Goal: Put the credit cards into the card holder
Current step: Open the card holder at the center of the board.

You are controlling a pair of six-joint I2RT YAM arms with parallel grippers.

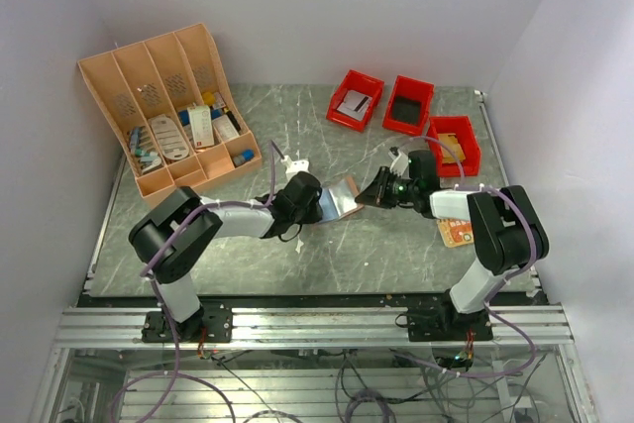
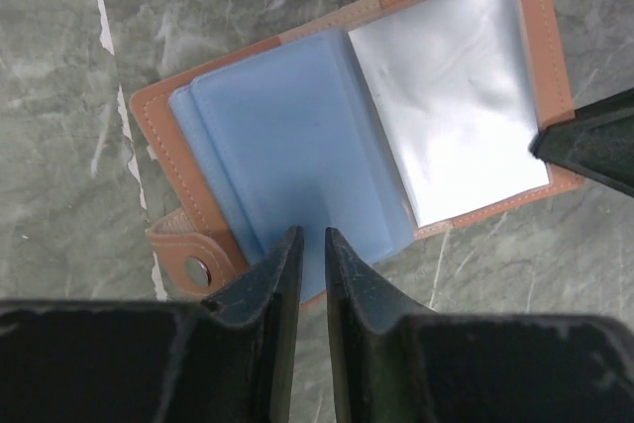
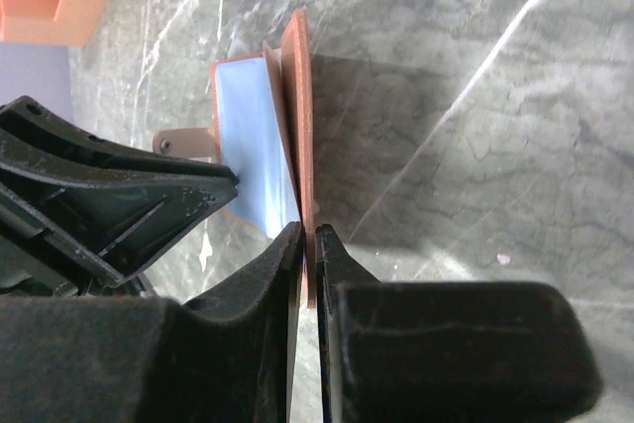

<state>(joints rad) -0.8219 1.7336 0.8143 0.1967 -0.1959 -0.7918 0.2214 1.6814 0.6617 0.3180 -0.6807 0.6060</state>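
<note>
- Grey marbled desk [image 1: 297,266]: the work sits at its middle, between the two arms.
- Tan leather-like folding card holder with blue and clear plastic sleeves [image 2: 337,126]: it lies open mid-desk, and its right cover seems lifted off the surface.
- Right claw [image 3: 308,240]: pinches the edge of that right cover.
- Left claw [image 2: 309,243]: nearly pressed together over the blue sleeves at the holder's left side. I cannot tell whether it grips one.
- Flat orange-and-yellow card [image 1: 456,233]: on the desk to the right, well apart from the holder and untouched.
- Step, as I judge it: opening and steadying the holder, with no card loaded yet. Next, one claw must hold a sleeve open while the other lets go and fetches the card.
</note>
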